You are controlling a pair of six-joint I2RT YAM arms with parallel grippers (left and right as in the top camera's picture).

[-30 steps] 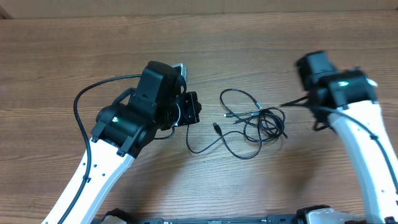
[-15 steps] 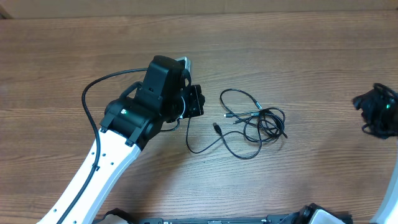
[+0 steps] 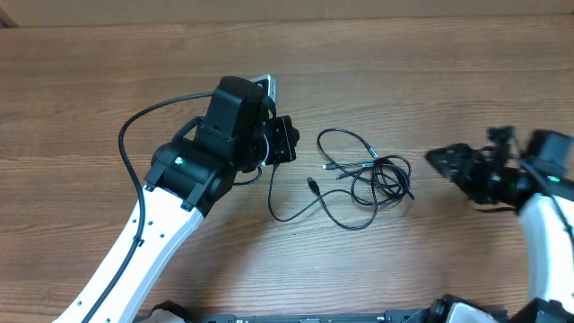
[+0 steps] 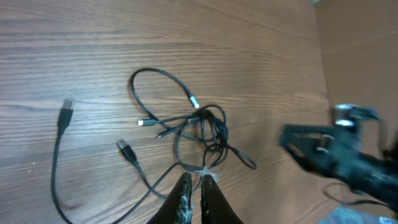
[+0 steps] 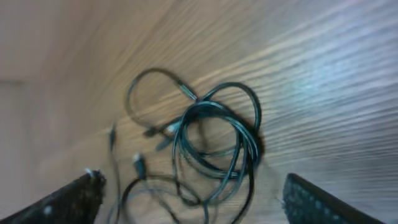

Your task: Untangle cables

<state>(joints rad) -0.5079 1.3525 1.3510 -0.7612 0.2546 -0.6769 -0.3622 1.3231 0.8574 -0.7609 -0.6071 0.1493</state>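
The cables (image 3: 377,179) lie in a loose tangle of thin black loops mid-table, also seen in the left wrist view (image 4: 202,118) and the right wrist view (image 5: 247,149). One strand trails left, ending in a plug (image 4: 66,109) flat on the wood. My left gripper (image 3: 285,144) hovers just left of the tangle, its fingers (image 4: 186,199) shut with nothing visibly between them. My right gripper (image 3: 441,163) sits just right of the tangle, pointing at it, open wide. Its two fingertips (image 5: 93,183) frame the cables from above without touching them.
The wooden table (image 3: 430,260) runs to a far edge at the top of the overhead view. The left arm's thick black wire (image 3: 121,148) loops out over the wood at the left. Both white arm links reach in from the near edge.
The right arm swung away to the right edge, then came back toward the tangle with its jaws opened wider. The left arm edged slightly up and right. The cables lie as before.
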